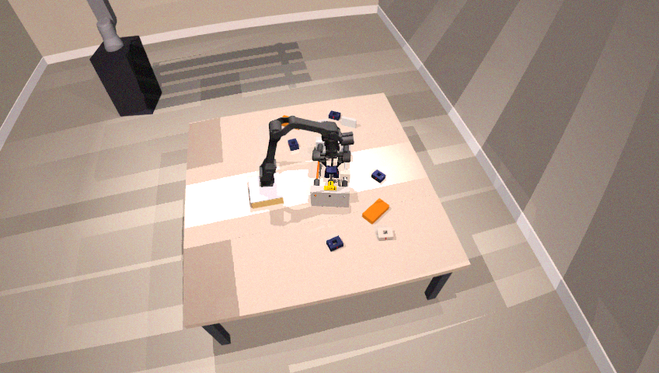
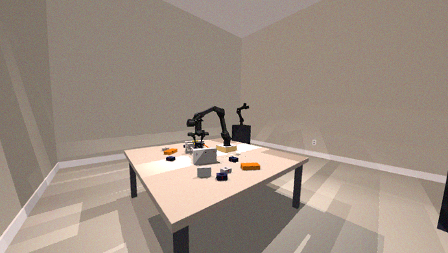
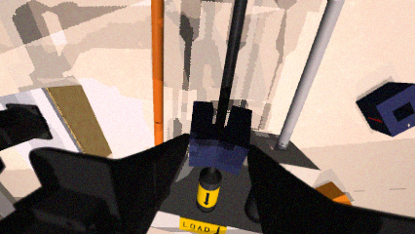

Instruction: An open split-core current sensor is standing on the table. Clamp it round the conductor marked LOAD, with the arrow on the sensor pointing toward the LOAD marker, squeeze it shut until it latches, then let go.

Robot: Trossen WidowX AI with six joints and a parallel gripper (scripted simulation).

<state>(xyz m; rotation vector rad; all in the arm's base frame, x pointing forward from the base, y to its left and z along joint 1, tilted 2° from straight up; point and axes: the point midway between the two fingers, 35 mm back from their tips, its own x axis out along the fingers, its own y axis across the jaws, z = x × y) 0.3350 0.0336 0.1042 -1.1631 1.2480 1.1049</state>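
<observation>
The dark blue split-core sensor (image 3: pixel 217 155) (image 1: pixel 331 172) is held between the fingers of my gripper (image 3: pixel 218 143) (image 1: pixel 331 169) (image 2: pixel 198 142), which is shut on it. In the wrist view its two jaws stand apart, pointing up the picture. The black conductor (image 3: pixel 236 34) runs into the gap between them, in line with the yellow sleeve (image 3: pixel 207 196) that bears an arrow pointing down the picture. The LOAD label (image 3: pixel 195 226) (image 1: pixel 329 188) is on the near end block. I cannot see an arrow on the sensor, nor how deep the conductor sits.
An orange conductor (image 3: pixel 158 63) and a grey conductor (image 3: pixel 312 73) flank the black one. The end block (image 1: pixel 329 199) stands below the gripper. Other blue sensors (image 1: pixel 378 176) (image 1: pixel 334 242), a white sensor (image 1: pixel 385 234) and an orange block (image 1: pixel 375 210) lie on the table (image 1: pixel 277 277).
</observation>
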